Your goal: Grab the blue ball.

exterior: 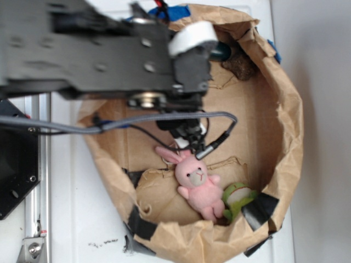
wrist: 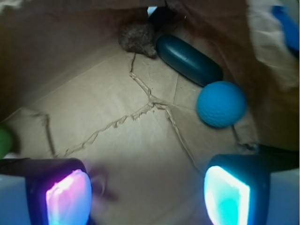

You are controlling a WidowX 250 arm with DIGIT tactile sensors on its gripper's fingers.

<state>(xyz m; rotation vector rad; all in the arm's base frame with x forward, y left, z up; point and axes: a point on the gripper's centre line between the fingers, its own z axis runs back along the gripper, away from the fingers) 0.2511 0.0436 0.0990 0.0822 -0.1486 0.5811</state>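
You have one blue ball (wrist: 221, 104), one dark green oblong (wrist: 189, 59), one pink bunny (exterior: 196, 183), one brown lump (wrist: 137, 39), and perhaps one green toy (exterior: 237, 198).

White surface (exterior: 71, 219) carries a brown paper-walled bin (exterior: 290, 126); black arm base (exterior: 16, 164) at left.

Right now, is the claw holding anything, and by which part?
Nothing is held. The claw is open, with only bare cardboard between its pads. The blue ball lies apart, ahead and to the right, beside the dark green oblong.
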